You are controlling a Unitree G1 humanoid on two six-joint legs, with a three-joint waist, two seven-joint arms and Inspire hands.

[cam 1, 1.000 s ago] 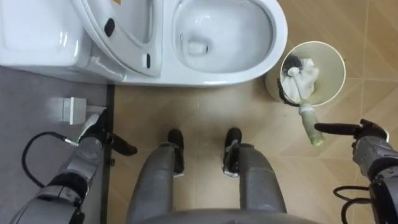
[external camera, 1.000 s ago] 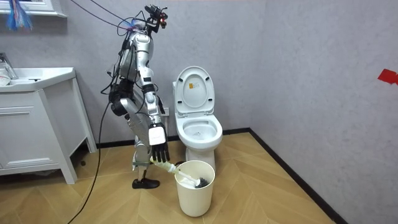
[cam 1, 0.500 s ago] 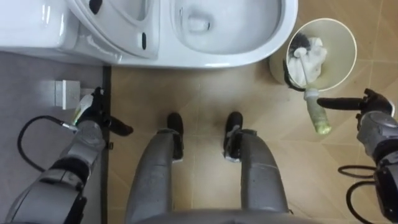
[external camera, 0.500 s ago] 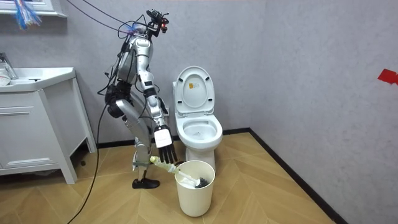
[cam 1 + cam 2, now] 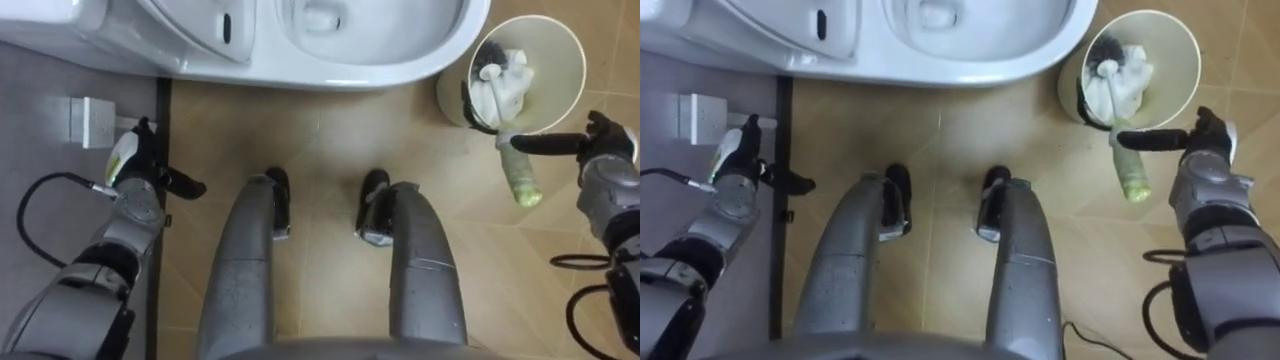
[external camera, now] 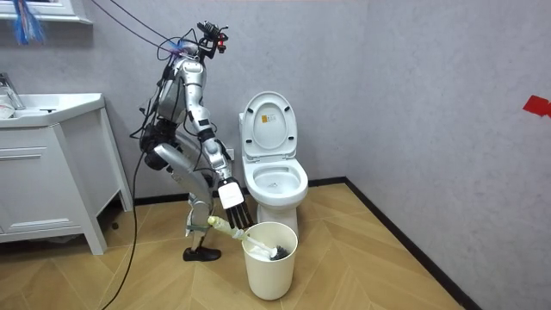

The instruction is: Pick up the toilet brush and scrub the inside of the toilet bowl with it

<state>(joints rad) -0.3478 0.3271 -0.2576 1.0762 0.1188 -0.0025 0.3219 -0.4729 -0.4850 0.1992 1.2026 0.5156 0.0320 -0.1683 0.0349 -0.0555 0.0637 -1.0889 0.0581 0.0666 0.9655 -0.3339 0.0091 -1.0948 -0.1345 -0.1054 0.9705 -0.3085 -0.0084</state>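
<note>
The toilet brush stands head-down in a cream bin (image 5: 562,35) on the floor to the right of the toilet (image 5: 330,50). Its pale green handle (image 5: 520,175) sticks out over the bin's near rim. My right hand (image 5: 603,150) is beside the bin, its straight dark fingers (image 5: 545,143) lying across the top of the handle without curling round it. In the room view the right hand (image 6: 232,200) points down at the handle (image 6: 225,226), and I am bent forward at the hips. My left hand (image 5: 140,170) hangs relaxed at my left side. The toilet's lid (image 6: 267,125) is up.
I stand facing the toilet bowl (image 6: 275,181) with the grey wall behind it. A white wall box (image 5: 88,120) sits low beside my left hand. A white sink cabinet (image 6: 52,172) stands at the room view's left. White wads (image 5: 500,85) lie in the bin.
I have bent further forward, so the eye views have shifted. My right hand has dropped lower and nearer to the brush handle at the bin. The left hand stays at my side.
</note>
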